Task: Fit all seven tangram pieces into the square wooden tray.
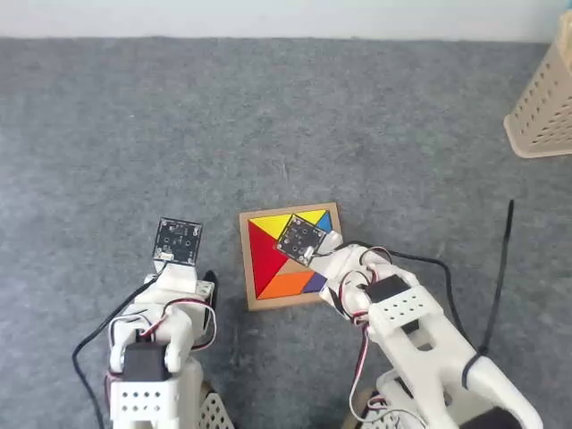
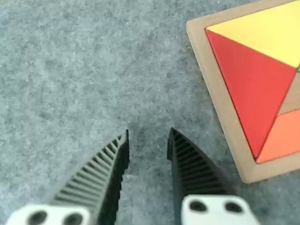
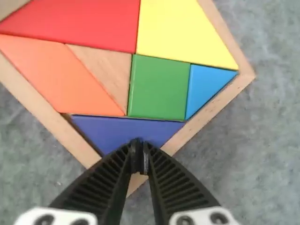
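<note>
Right gripper (image 3: 137, 157), its black ribbed fingers pinched together with nothing between them, hovers with its tips over the purple triangle (image 3: 126, 131), right where that piece meets the rim of the square wooden tray (image 3: 219, 98). Just beyond the tips sit the green square (image 3: 159, 86) and, touching it, the blue triangle (image 3: 206, 86). Farther out lie the orange parallelogram (image 3: 56, 75), the red triangle (image 3: 79, 21) and the yellow triangle (image 3: 180, 33), all apparently flush.

Between orange and green is a wood-coloured triangle (image 3: 105, 70). Whether it is an unpainted seventh piece or a bare slot cannot be told from here.

The step in hand looks like seating the purple triangle. It is best done as a light downward press with the fingers closed to a single point, landing on the piece itself and not on the rim. Any sideways nudge should go toward the green square, so the long edge closes up without levering a neighbour out. Too much force near the rim could tip the tray on the grey carpet (image 3: 262, 154).

Well off to the side, the left gripper (image 2: 149, 136) hangs with its fingers parted above bare carpet, near the tray's corner but not touching it. From there it could steady the frame if it starts to slide.
</note>
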Controlling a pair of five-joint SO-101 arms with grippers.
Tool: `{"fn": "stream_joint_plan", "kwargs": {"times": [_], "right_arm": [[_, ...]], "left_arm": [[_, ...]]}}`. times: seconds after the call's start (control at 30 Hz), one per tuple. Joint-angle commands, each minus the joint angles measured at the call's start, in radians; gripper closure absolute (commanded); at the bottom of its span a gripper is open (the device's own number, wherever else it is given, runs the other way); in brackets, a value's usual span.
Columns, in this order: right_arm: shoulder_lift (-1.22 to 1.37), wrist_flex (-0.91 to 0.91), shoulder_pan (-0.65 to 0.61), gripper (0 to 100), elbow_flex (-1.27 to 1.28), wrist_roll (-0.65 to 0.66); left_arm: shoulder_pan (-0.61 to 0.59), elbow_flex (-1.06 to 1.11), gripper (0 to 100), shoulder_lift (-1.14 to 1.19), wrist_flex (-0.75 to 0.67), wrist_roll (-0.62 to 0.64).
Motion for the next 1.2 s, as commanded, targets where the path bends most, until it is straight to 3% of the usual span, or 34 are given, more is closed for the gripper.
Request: {"fn": "stream_joint_plan", "kwargs": {"times": [0.0, 0.37, 0.5, 0.73, 0.9, 1.1, 1.17], "right_arm": [[0.012, -0.007, 0.005, 99.2, -0.031, 0.018], [0.007, -0.008, 0.013, 99.2, -0.035, 0.009], [-0.079, 0.002, 0.019, 99.2, -0.028, -0.100], [-0.407, -0.008, 0.165, 99.2, 0.078, -0.275], [-0.694, -0.008, 0.191, 99.2, 0.189, -0.431], [-1.059, -0.125, 0.193, 99.2, 0.397, -0.454], [-1.152, -0.085, 0.196, 99.2, 0.399, -0.460]], "left_arm": [[0.000, -0.004, 87, -0.015, 0.005, 0.008], [0.000, -0.004, 87, -0.015, 0.005, 0.008], [0.000, -0.004, 87, -0.015, 0.005, 0.008], [0.000, -0.004, 87, -0.015, 0.005, 0.008], [0.000, -0.004, 87, -0.015, 0.005, 0.008], [0.000, -0.004, 87, -0.015, 0.005, 0.008], [0.000, -0.004, 87, -0.015, 0.005, 0.008]]}}
